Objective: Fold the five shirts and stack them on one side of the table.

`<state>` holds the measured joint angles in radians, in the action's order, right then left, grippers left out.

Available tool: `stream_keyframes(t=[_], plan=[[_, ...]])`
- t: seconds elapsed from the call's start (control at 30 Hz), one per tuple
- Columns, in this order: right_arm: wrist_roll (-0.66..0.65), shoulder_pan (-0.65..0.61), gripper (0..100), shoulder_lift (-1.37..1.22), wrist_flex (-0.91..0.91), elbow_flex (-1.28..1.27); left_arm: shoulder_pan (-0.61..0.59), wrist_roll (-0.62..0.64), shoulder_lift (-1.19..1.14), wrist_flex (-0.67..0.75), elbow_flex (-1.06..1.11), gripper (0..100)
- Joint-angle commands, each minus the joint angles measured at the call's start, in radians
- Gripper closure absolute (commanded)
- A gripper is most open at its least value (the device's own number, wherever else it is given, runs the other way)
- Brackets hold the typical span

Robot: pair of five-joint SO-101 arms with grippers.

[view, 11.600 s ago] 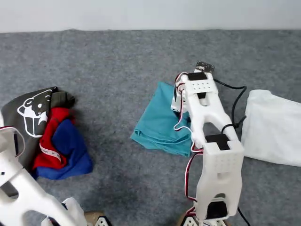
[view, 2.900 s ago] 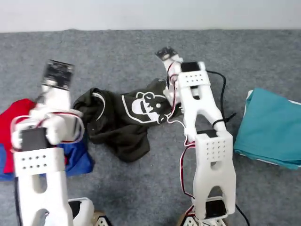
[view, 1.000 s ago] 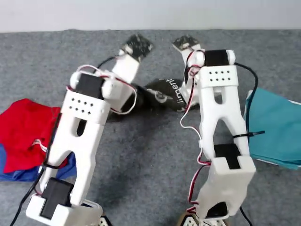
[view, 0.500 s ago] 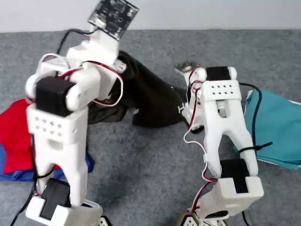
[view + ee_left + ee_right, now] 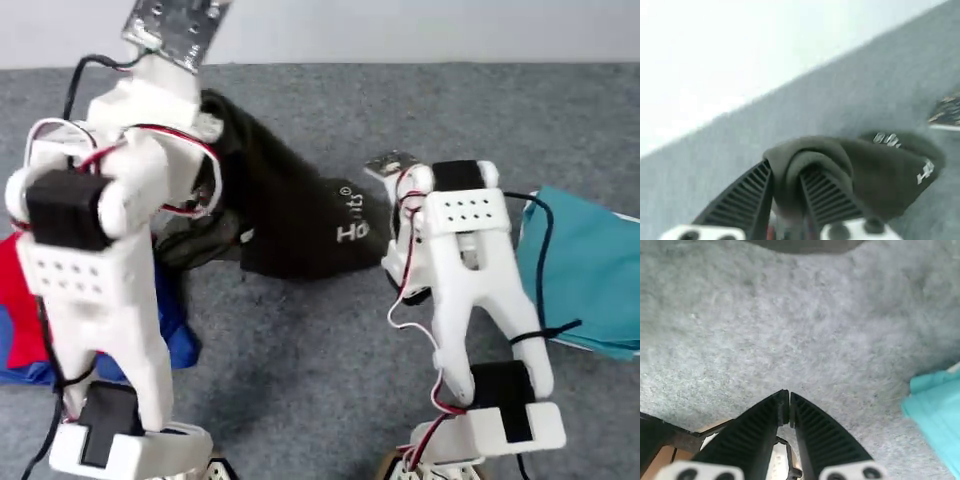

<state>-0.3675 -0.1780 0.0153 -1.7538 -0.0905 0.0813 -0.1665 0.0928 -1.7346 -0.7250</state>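
Left claw (image 5: 788, 175), held high, grips dark shirt (image 5: 290, 215).

The left arm (image 5: 100, 260) covers much of the red shirt (image 5: 8, 300) and blue shirt (image 5: 178, 328) behind the left gripper (image 5: 786, 172). The dark shirt (image 5: 860, 170) it pinches is blurred, its print unreadable. Past the right gripper (image 5: 789, 395), an edge cuts the teal shirt (image 5: 937, 410).

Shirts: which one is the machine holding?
The dark shirt with white print: the left arm has its jaws pinched on a fold of it. The red shirt, blue shirt and teal shirt lie on the table.
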Motion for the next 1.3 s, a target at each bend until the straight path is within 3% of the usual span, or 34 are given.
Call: stream_keyframes(t=[0.0, 0.2, 0.3, 0.63, 0.9, 1.13, 1.27], plan=[[0.008, -0.085, 98.9, 0.056, -0.038, 0.008, -0.121, 0.002, 0.04, -0.017, 0.156, 99], [0.011, -0.271, 98.9, 0.048, 0.022, 0.009, -0.273, -0.012, 0.038, 0.1, 0.49, 99], [0.074, -0.36, 98.9, 0.047, 0.097, 0.009, -0.339, -0.043, 0.038, 0.196, 0.638, 99], [0.121, -0.601, 98.9, -0.102, 0.3, 0.009, -0.465, -0.048, 0.038, 0.374, 0.915, 99], [0.11, -0.496, 98.9, -0.344, 0.483, 0.08, -0.543, -0.048, 0.043, 0.376, 0.937, 99], [-0.037, -0.329, 99.0, -0.599, 0.504, 0.47, -0.583, -0.112, 0.048, 0.371, 0.941, 99], [-0.048, -0.266, 99.0, -0.746, 0.441, 0.738, -0.589, -0.117, 0.048, 0.371, 0.941, 99]])
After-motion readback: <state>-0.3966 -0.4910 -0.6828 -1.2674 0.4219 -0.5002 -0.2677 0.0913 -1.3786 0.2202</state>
